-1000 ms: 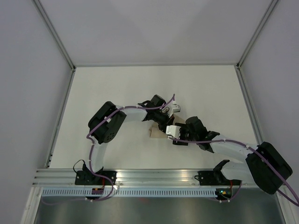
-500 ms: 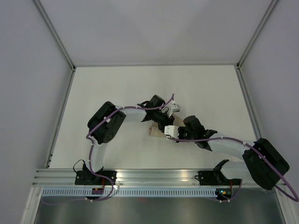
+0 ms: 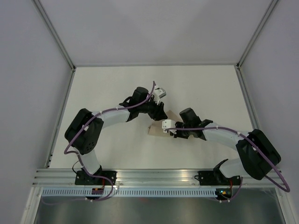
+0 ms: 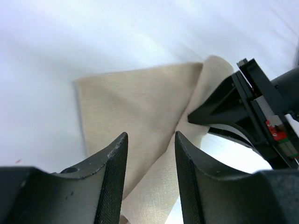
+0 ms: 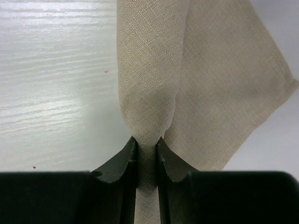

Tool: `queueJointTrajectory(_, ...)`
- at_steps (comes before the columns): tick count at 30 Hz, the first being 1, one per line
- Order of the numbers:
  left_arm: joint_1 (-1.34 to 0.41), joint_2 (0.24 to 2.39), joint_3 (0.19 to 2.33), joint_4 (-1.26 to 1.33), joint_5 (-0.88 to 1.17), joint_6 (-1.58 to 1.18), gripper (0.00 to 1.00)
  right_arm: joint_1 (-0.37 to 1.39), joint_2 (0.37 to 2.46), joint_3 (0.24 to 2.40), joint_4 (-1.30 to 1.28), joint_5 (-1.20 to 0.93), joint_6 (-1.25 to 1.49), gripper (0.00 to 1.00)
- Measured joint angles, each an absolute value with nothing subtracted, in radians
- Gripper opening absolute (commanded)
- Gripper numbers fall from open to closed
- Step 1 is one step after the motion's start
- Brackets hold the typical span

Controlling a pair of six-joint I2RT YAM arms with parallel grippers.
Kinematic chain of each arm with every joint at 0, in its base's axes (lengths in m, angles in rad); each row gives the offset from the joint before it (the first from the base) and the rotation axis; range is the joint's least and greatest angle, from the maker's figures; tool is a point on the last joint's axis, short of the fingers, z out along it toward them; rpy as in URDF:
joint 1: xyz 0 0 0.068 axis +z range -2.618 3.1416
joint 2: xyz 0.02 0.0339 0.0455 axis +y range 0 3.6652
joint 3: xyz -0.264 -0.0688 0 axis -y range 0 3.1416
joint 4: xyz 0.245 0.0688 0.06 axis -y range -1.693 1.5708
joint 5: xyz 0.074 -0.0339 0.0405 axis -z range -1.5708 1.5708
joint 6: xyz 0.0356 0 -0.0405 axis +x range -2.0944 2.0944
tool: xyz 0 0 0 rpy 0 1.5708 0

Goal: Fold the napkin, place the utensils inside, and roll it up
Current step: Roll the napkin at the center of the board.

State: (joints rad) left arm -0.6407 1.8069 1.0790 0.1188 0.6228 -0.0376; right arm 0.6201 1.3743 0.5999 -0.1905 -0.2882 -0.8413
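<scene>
The tan napkin (image 5: 205,79) is seen partly spread on the white surface (image 5: 56,70). One bunched fold of it is clamped tightly between the fingers of the right claw (image 5: 146,144). The left claw (image 4: 150,137) is poised well above the napkin's flat part. Its fingers are set apart, and nothing is gripped between them.

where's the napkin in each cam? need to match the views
Top external: napkin is a small tan patch near centre, just left of the right hand.
Left wrist: napkin fills the middle, with its right side raised.
Right wrist: napkin spans the centre and upper right, with one fold pinched at the bottom.
Shared landmark: the right hand shut on that raised fold, seen in all three views.
</scene>
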Motion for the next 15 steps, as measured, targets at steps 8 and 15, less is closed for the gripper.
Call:
queueJointTrajectory(8, -0.632, 1.596, 0.850, 0.307, 0.349, -0.093, 0.51, 0.505, 1.554, 0.804, -0.375, -0.445, -0.849, 0.09)
queueJointTrajectory(15, -0.636, 1.469, 0.652, 0.482, 0.177, -0.106, 0.52, 0.399, 1.801, 1.080, -0.653, -0.622, -0.905, 0.09)
